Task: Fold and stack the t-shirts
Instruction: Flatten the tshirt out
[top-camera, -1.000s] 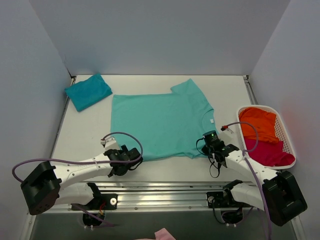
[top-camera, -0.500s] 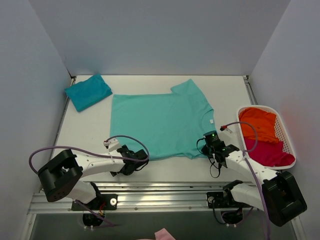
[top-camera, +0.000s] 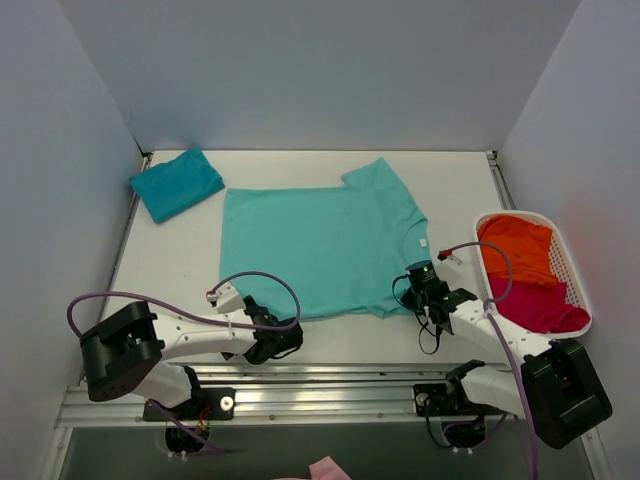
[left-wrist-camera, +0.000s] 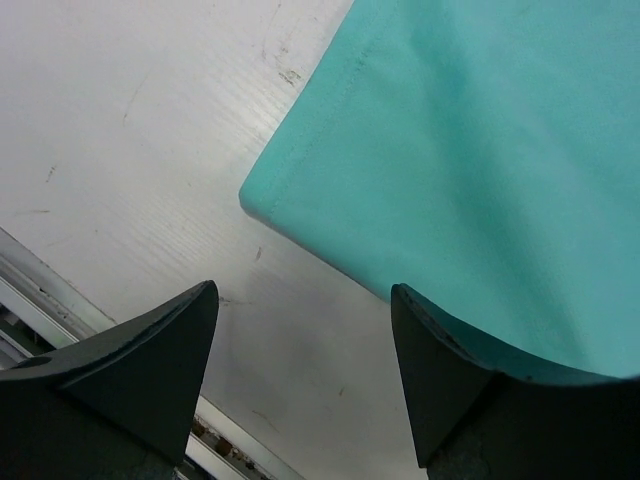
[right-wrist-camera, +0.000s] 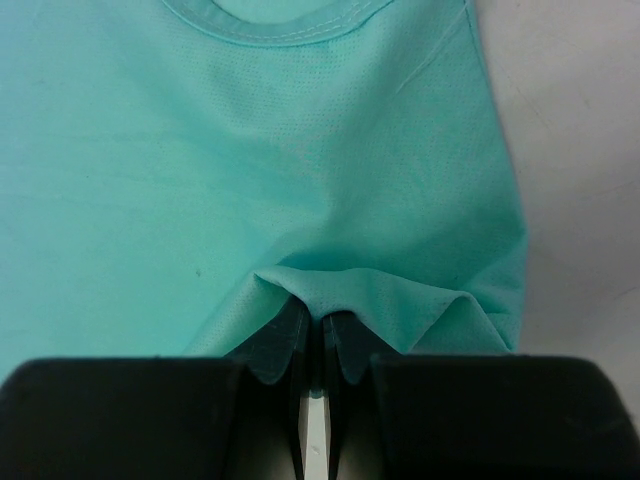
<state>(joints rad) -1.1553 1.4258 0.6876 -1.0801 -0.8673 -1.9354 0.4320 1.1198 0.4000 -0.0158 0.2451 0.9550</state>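
Right tool is pinching the limp, light mint-green t-shirt; left tool is gaping, empty, at the hem corner, likely the best hold.

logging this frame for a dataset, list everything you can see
mint-green t-shirt: 1, light mint green, spread flat mid-table
teal t-shirt: 1, darker teal, folded, far left corner
basket: 1, white, right side of table
orange shirt: 1, orange, far half of basket
magenta shirt: 1, magenta, near half of basket
pink cloth: 1, pale pink, bottom edge of top view
table: 1, white
left gripper: 1, black, open, by shirt's near hem corner
right gripper: 1, black, shut on a fold of the mint-green t-shirt
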